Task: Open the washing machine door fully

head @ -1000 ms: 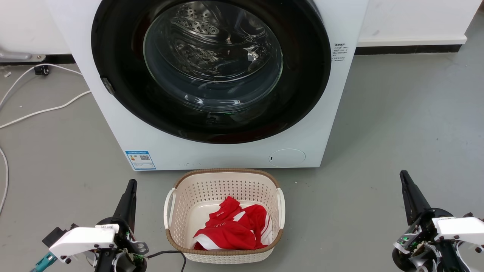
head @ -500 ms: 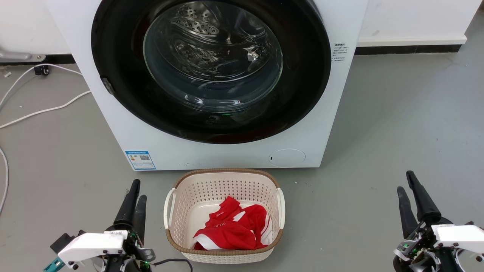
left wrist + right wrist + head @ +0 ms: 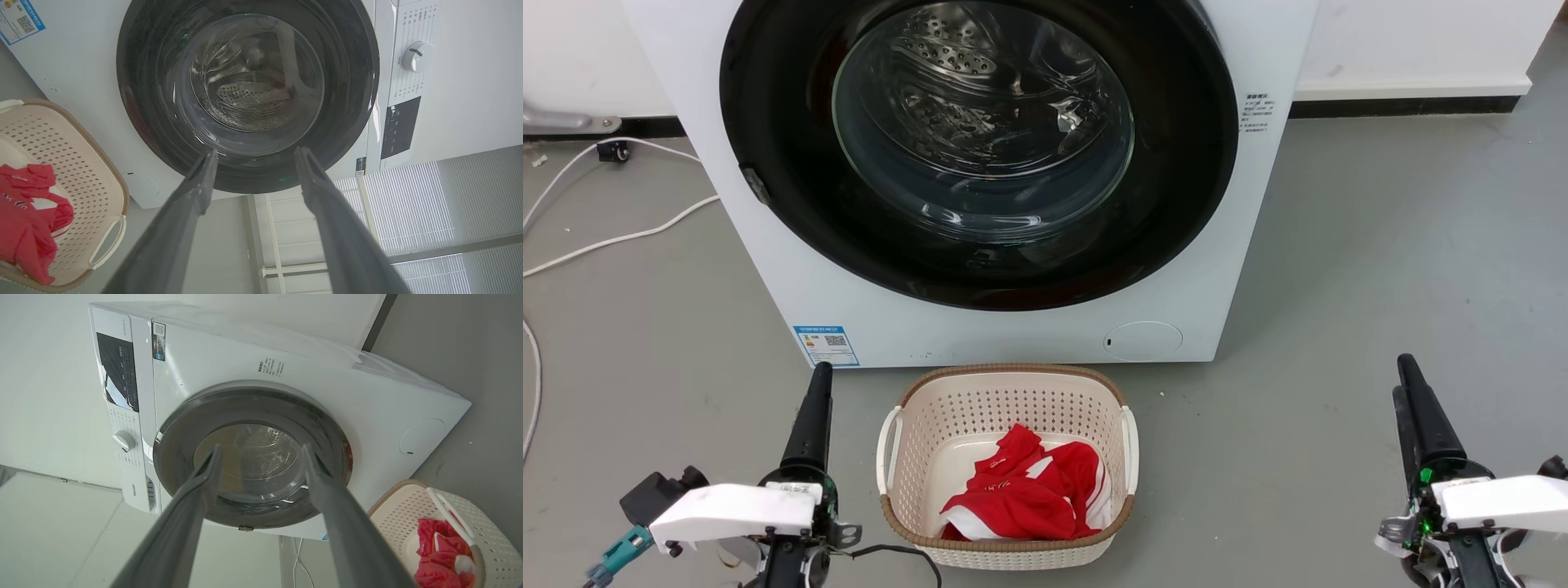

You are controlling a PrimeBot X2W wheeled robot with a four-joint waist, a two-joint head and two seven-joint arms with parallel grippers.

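**Washing machine door** [image 3: 978,139]: glossy black disc with a clear bulging glass centre. It lay closed against the front of the white washing machine [image 3: 768,269], and the steel drum showed through the glass. Its rim ran close to both side edges of the cabinet. A small grey fitting [image 3: 756,186] sat on the rim at the robot's left.

**Grey floor** [image 3: 1380,245]: a wide open stretch lay to the right of the machine, back to the black skirting [image 3: 1405,106]. On the left, white cables [image 3: 605,241] trailed across it near the cabinet's corner.

**Laundry basket** [image 3: 1005,371]: cream, perforated, brown-rimmed. It stood just in front of the cabinet's lower edge, below the door. It held a red and white garment [image 3: 1029,490].

**Left gripper** [image 3: 822,371]: raised in the air at about door height, well above the basket. In the left wrist view its fingers [image 3: 192,192] stood apart with nothing between them. They were clear of the door, which lay ahead of them.

**Right gripper** [image 3: 1403,371]: over open floor, well apart from the basket and the machine. In the right wrist view its fingers [image 3: 196,490] stood apart and held nothing. The door was seen between them, ahead and to the left, untouched.
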